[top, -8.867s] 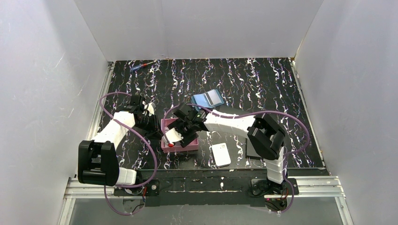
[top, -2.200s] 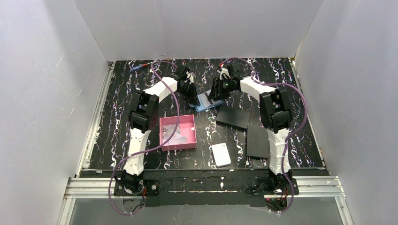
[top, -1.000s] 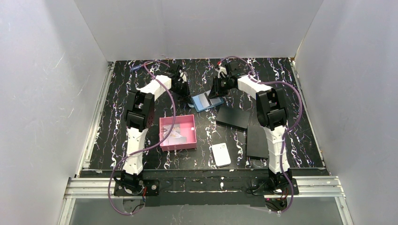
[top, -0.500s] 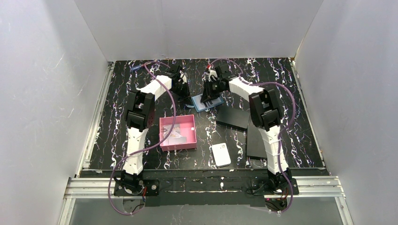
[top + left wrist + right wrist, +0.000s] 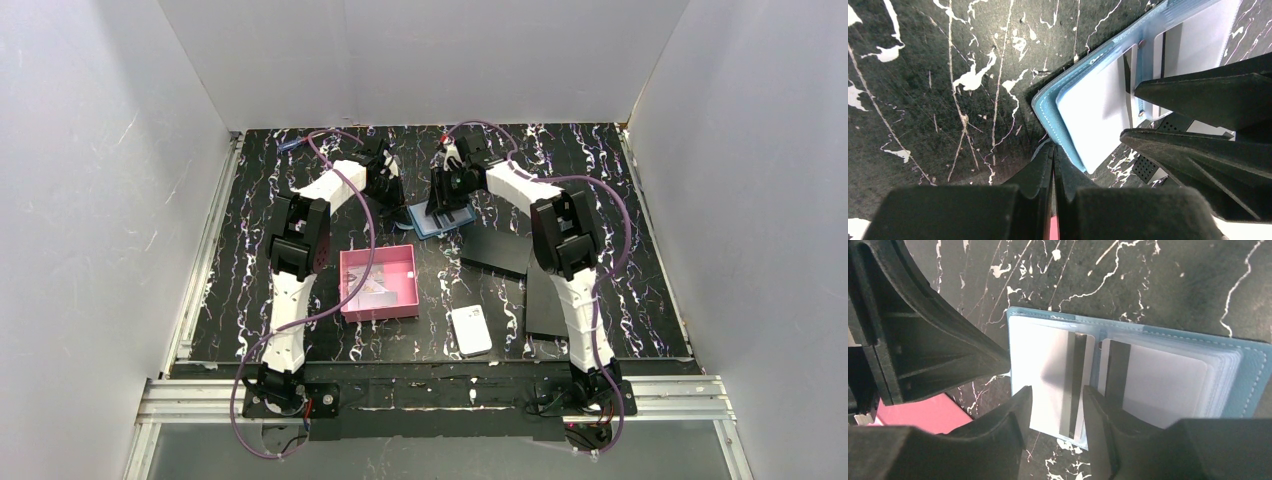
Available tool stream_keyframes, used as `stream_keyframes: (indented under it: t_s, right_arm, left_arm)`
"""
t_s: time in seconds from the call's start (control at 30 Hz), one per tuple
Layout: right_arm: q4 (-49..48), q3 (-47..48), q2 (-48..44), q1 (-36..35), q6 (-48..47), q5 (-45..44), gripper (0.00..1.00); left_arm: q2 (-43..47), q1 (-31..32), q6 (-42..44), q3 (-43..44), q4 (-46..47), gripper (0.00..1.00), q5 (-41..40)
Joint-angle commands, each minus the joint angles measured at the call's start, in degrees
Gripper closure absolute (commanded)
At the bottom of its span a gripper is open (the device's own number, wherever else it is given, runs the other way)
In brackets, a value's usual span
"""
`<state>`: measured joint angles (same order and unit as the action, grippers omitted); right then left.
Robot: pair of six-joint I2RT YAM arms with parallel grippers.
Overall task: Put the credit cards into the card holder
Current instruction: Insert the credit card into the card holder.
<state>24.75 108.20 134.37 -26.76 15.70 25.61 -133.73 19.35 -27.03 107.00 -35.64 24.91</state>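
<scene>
The teal-blue card holder (image 5: 440, 220) lies open on the table at the back, its pale inside up. In the right wrist view a whitish card (image 5: 1040, 365) with a dark stripe lies on its left page and a second card (image 5: 1163, 385) sits in the right page. My right gripper (image 5: 1057, 390) hangs open just above the left card, one finger on each side of its stripe. My left gripper (image 5: 1053, 146) is shut on the card holder's strap, its tip against the card holder's (image 5: 1048, 112) near left edge. From above, the left gripper (image 5: 397, 200) and right gripper (image 5: 446, 205) flank the holder.
A pink square tray (image 5: 405, 300) with a pale card (image 5: 374, 294) in it sits in front of the holder. Two flat black rectangles (image 5: 498, 250) (image 5: 548, 300) lie to the right, a white rounded block (image 5: 470, 330) near the front, a pen (image 5: 300, 142) at the back left.
Over the last second my right gripper has swung left from the holder's right page to its left page. The left gripper has stayed at the holder's left edge.
</scene>
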Motion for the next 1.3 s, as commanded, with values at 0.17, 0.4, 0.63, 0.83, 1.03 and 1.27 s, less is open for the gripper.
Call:
stream_keyframes:
  t_s: [0.17,0.4,0.63,0.83,1.03,1.27]
  right_arm:
    - [1.29,-4.93,-3.69,-0.21,1.47,-4.91,0.38]
    - [-10.19,-2.81,0.17,-0.6,0.13,7.07,0.41]
    - [-5.19,-0.15,-2.51,0.4,-4.93,3.32,0.4]
    - [2.48,-2.39,-11.87,1.94,-1.69,-8.79,0.27]
    - [-3.24,-11.51,-14.65,8.02,2.32,-5.94,0.22]
    - [-7.04,-13.67,-10.76,11.13,3.73,2.0,0.22]
  left_arm:
    - [-0.41,0.25,1.54,0.67,-2.33,1.0,-1.37]
    - [-1.12,0.26,1.77,2.25,-2.62,1.0,-0.85]
    - [-2.16,0.31,3.0,6.0,-4.88,1.0,-0.56]
    - [-2.92,0.29,3.55,7.8,-5.74,0.98,0.78]
    - [-2.02,0.06,3.69,10.3,-7.48,0.78,4.12]
    - [1.63,-1.34,2.86,16.32,-10.87,0.61,6.59]
